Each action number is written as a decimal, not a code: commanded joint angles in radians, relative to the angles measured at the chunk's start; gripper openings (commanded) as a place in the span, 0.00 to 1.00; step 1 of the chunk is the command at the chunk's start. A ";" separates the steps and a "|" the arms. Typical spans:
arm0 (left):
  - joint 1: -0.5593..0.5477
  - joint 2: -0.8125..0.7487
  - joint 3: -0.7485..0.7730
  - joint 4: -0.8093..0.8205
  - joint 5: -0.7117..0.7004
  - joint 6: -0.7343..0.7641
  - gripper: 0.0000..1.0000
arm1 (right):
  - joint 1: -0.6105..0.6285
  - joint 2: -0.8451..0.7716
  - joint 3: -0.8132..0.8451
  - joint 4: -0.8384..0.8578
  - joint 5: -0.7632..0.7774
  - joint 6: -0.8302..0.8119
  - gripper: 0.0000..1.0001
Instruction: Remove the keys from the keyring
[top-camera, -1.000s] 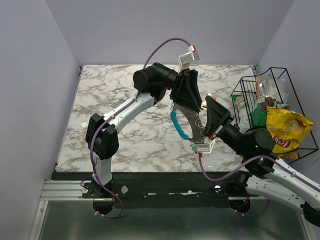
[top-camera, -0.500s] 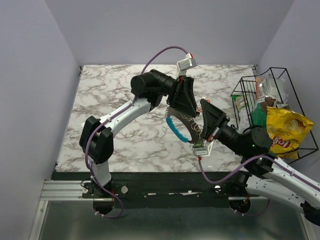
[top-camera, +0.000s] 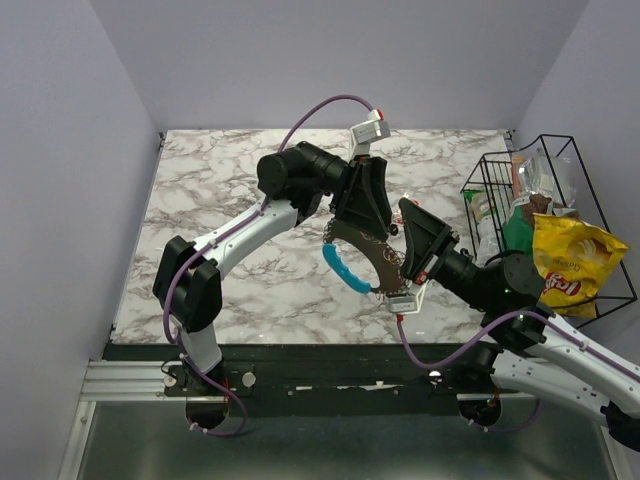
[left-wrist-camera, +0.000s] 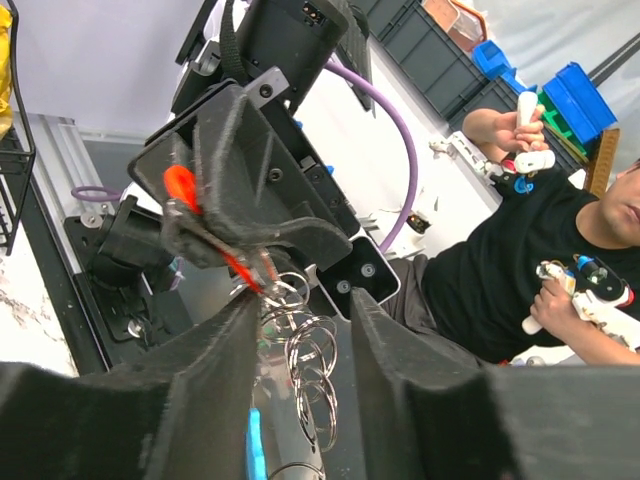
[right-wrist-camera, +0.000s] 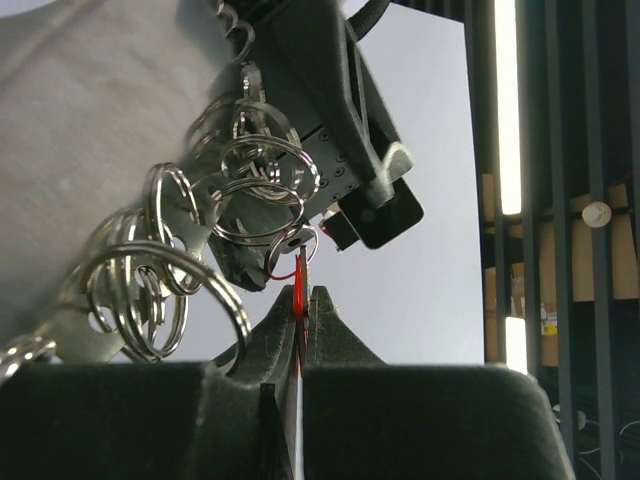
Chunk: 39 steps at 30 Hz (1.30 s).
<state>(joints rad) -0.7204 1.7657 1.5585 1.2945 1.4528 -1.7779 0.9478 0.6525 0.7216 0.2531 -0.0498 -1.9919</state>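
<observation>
Above the desk, the right claw clamps a red key, likely to free it; the left claw straddles the keyring, grip unclear.

Space above mid-worktop is blocked by left gripper and right gripper, joined through keyring, ring chain and a red key pinched in the right. Open marble is found left and rear. Right edge is closed off by wire basket of snack bags.

The keyring, a blue arc and a grey arc, hangs tilted at the left claw. A red key stands edge-on, pinched in the right claw.
</observation>
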 joint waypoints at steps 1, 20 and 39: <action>-0.037 -0.045 -0.001 0.396 0.202 -0.009 0.42 | -0.023 -0.005 0.055 0.146 0.090 -0.469 0.01; -0.036 -0.091 -0.048 0.396 0.201 -0.035 0.44 | -0.021 -0.007 0.105 0.129 0.142 -0.492 0.01; -0.036 -0.092 -0.061 0.393 0.201 -0.041 0.21 | -0.021 -0.013 0.091 0.124 0.154 -0.495 0.01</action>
<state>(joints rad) -0.7136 1.7187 1.4994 1.2915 1.4250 -1.8008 0.9508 0.6544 0.7639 0.2325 -0.0959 -1.9903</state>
